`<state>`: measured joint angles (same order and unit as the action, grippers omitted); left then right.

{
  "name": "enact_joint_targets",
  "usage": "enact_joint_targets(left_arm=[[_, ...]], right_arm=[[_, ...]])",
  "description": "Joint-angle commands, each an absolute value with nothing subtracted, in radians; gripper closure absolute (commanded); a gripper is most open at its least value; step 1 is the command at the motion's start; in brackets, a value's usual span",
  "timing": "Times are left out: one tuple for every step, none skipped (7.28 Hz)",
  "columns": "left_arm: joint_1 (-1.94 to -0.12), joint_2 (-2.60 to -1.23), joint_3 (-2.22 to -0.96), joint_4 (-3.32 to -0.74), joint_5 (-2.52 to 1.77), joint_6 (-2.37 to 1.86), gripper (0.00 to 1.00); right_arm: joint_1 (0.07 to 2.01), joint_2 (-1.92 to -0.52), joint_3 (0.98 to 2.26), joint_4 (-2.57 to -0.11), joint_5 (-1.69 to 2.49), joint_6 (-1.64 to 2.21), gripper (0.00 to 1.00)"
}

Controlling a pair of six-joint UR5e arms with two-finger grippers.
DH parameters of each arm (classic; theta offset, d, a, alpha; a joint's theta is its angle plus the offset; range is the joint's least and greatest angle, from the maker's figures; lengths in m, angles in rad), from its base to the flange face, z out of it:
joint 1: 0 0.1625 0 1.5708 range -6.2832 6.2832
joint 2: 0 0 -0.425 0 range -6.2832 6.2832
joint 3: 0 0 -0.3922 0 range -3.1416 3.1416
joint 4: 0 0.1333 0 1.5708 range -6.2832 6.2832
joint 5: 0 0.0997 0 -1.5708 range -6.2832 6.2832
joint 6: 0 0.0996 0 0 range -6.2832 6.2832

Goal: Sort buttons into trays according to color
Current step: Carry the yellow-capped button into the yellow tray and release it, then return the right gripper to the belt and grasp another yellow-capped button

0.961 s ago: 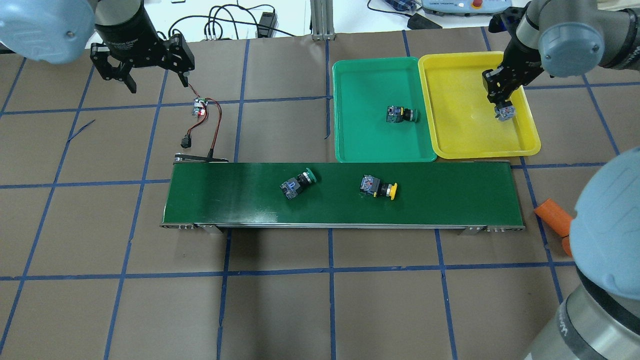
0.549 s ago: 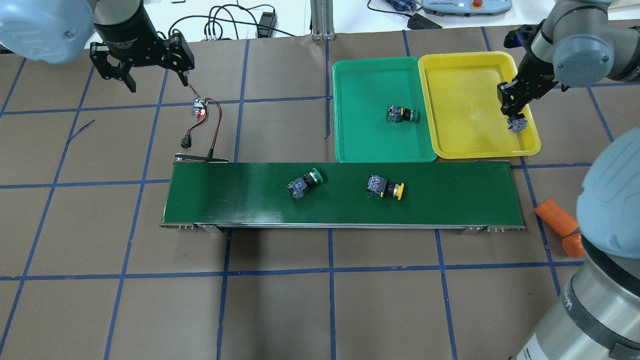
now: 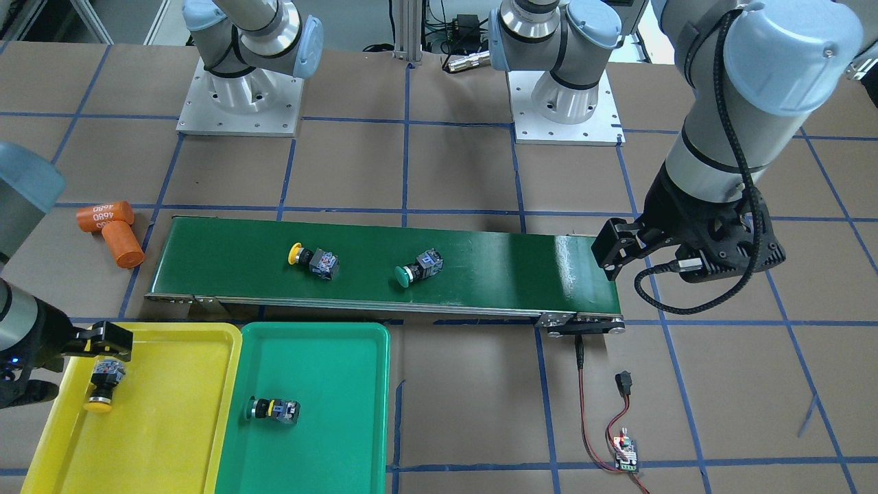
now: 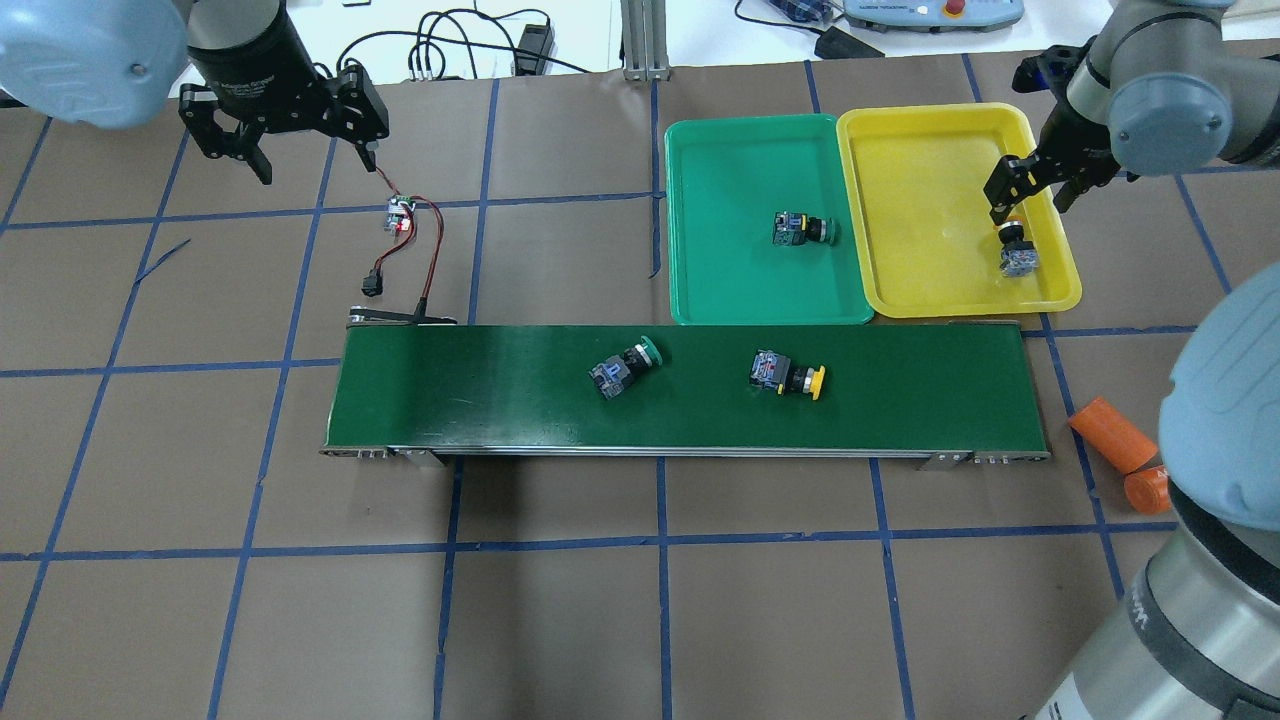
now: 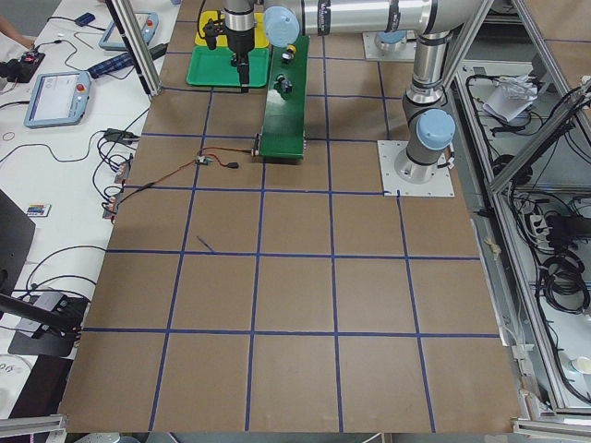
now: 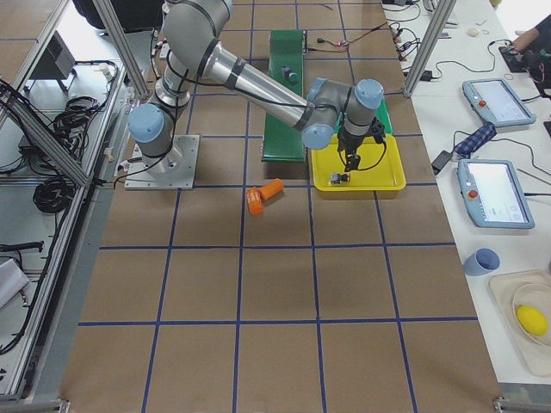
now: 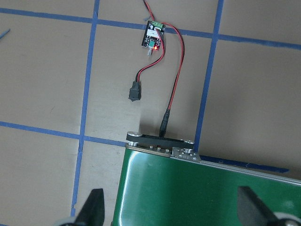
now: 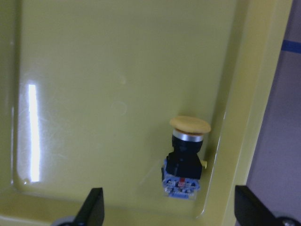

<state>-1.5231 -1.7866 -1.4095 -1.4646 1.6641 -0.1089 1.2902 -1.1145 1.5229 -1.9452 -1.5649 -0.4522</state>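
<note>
Brown table (image 4: pixel 560 620) taped into a blue grid, teach pendants (image 6: pixel 495 191) lying beyond its far edge. A yellow button (image 4: pixel 1017 255) lies on its side in the yellow tray (image 4: pixel 920 160), close to the right wall near the corner by the conveyor belt (image 4: pixel 480 390) — its long axis runs away from the belt, cap at the far end. The right gripper (image 4: pixel 1030 200) hangs just above it, fingers spread, holding nothing. The left gripper (image 4: pixel 310 155) — also spread wide — hovers near a small circuit board (image 4: pixel 401 215).

Orange cylinders (image 4: pixel 1108 433) sit partly behind the right arm (image 4: pixel 1232 420); from the left end, the buttons (image 5: pixel 286 87) are mere specks.
</note>
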Motion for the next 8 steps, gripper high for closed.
enact_joint_targets(left_arm=[[-1.523, -1.779, -1.419, -1.463, 1.664, -0.109, 0.00], [-1.523, -1.782, -1.419, -1.462, 1.664, -0.109, 0.00], [-1.523, -1.781, -1.419, -1.462, 1.664, -0.109, 0.00], [-1.523, -1.781, -1.419, -1.462, 1.664, -0.109, 0.00], [-1.523, -1.779, -1.419, -1.462, 1.664, -0.109, 0.00], [-1.523, -1.781, -1.419, -1.462, 1.664, -0.109, 0.00], [-1.523, -1.781, -1.419, -1.462, 1.664, -0.109, 0.00], [-1.523, -1.781, -1.419, -1.462, 1.664, -0.109, 0.00]], right_arm=[[1.388, -1.277, 1.665, -1.907, -1.566, -0.425, 0.00], [1.414, -1.367, 1.763, -1.905, -1.568, -0.408, 0.00], [1.416, -1.455, 1.861, -1.908, -1.571, -0.414, 0.00], [1.420, -1.530, 1.958, -1.919, -1.560, -0.428, 0.02], [1.439, -1.557, 2.014, -1.925, -1.559, -0.475, 0.04], [1.451, -1.568, 2.046, -1.928, -1.572, -0.565, 0.09], [1.451, -1.575, 2.075, -1.931, -1.574, -0.618, 0.13], [1.451, -1.585, 2.088, -1.968, -1.580, -0.724, 0.19]])
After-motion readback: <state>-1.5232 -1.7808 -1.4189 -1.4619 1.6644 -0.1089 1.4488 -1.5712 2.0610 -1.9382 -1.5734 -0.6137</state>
